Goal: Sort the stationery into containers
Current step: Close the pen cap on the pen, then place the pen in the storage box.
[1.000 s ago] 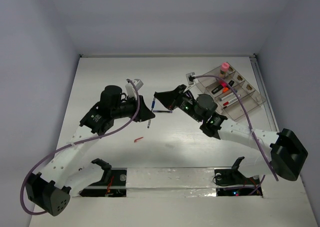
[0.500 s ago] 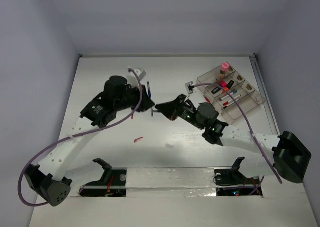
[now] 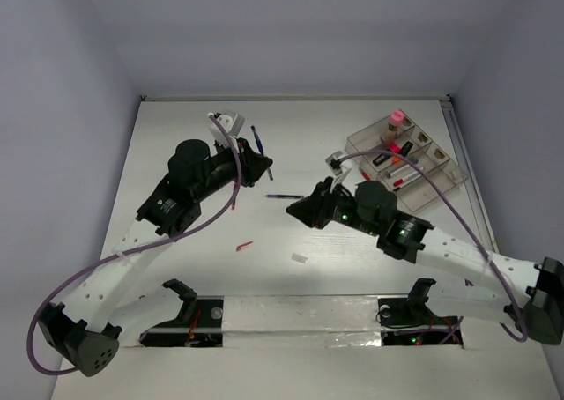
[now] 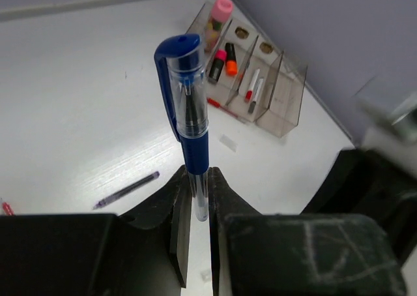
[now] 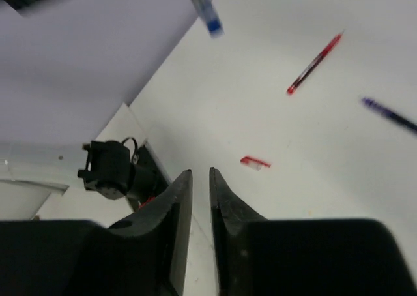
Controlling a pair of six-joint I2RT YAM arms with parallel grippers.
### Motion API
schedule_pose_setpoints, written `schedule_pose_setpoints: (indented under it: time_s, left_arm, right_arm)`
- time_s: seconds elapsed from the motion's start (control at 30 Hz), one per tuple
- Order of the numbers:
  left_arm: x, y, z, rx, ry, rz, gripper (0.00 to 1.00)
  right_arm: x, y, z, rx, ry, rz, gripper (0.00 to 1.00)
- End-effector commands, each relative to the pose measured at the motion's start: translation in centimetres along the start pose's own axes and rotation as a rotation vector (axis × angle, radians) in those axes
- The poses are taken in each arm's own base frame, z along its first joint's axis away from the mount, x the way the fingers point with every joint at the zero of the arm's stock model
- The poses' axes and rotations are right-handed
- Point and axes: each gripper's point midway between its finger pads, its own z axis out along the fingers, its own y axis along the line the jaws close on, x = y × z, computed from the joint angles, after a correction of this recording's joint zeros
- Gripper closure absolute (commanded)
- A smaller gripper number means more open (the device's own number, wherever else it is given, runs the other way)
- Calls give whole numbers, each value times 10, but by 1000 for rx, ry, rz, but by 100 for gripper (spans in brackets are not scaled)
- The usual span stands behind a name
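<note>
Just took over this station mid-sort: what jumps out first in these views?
The left gripper is clamped on a blue capped pen, held up left of the table's centre. At the right rear sits the clear organiser tray, with a pink-capped bottle, markers and pens inside. A thin purple refill lies loose between the arms, near the right gripper, whose jaws are a slit apart and empty.

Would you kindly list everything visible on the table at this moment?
Tray: one, clear, table's far right.
Bottle: one, pink-capped, tray's far end.
Markers: two, orange-capped and pink-capped, in tray.
Blue pen: one, upright in left tool.
Purple pen: one, lying mid-table.
Red pen: one, on table by left arm.
Red scrap: one, near front edge.
White piece: one, near front edge.
Table: one, white.
Left tool: shut on blue pen.
Right tool: empty, slightly open, above table.
</note>
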Motion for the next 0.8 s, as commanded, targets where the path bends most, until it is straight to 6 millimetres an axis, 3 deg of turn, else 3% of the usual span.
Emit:
schedule_pose_setpoints:
  time_s: [0.0,0.03,0.07,0.13,0.17,0.2,0.27,0.4,0.53,0.67,0.77]
  left_arm:
    - [4,-14,-13,83,6,55,100]
    - [16,-22,-14,144,45,60,100]
    - [20,-21,-13,143,51,59,100]
    - [37,-34,-16,244,109,63,100]
    - [40,-39,-16,286,117,69,100]
    - [46,-51,-20,363,139,72,100]
    - [52,-59,-23,432,156,79,100]
    - [57,-71,-32,520,180,84,100]
    - [60,-71,-31,524,191,77,100]
    - [58,-73,-30,539,177,81,100]
    - [60,-72,-28,536,185,76,100]
  right_arm:
    - [-54,-8,-26,72,-86,-139,69]
    - [-68,-10,-37,64,-94,-170,60]
    - [-71,1,-40,17,-89,-189,60]
    - [-84,9,-47,-56,-92,-216,46]
    - [-94,17,-47,-86,-101,-243,39]
    - [-98,21,-46,-108,-98,-257,38]
    - [-99,26,-35,-143,-64,-274,36]
    - [-126,40,-25,-198,-111,-292,35]
    - [-122,58,-13,-321,-67,-268,35]
    - [-117,59,-3,-360,-44,-234,36]
    - [-115,61,0,-381,-41,-215,43]
